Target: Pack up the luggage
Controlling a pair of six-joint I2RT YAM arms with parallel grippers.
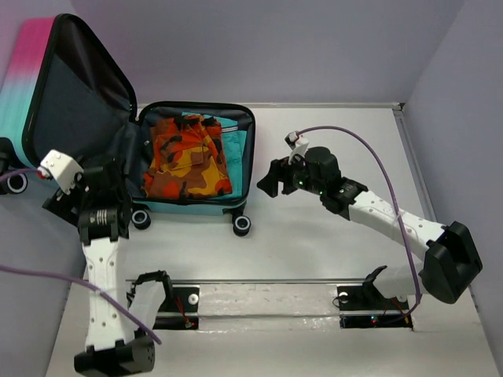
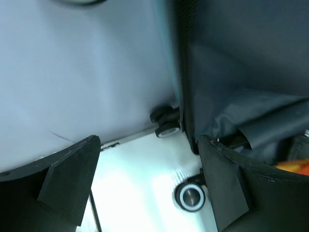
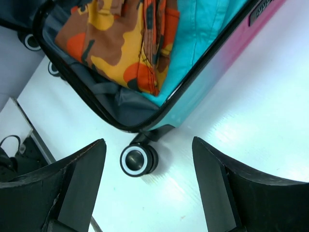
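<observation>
Closest to me, a metal rail (image 1: 267, 281) runs across the near edge of the white table (image 1: 330, 251), with both arms bolted along it. The left arm goes straight up the left side, a purple cable (image 1: 47, 280) crossing it, and the left gripper (image 1: 114, 174) sits at the near left corner of the luggage (image 1: 189, 206), right where the lid (image 1: 75, 102) is hinged to the base. Its fingers (image 2: 72, 179) are spread wide with nothing between them. Its own camera looks past them at a wheel (image 2: 189, 195) on the table and the dark lining of the lid above. The right arm reaches in from the right with its elbow out, and the right gripper (image 1: 269, 179) hovers just beside the luggage's right wall, close but not touching. It is wide open too and empty. In its wrist view the near right wheel (image 3: 138, 161) stands between the two fingers (image 3: 77, 183). The luggage lies open on its back at the table's middle left, teal wall and black wheels toward me. Inside it an orange cloth (image 1: 185, 157) with a brown and yellow blotch print is bunched over most of the base, and a teal cloth (image 1: 232, 145) shows beside it on the right. Farther back, the lid stands propped up and tilted to the left, dark inside, its shell fading from pink at the top to teal lower down against the back left corner.
</observation>
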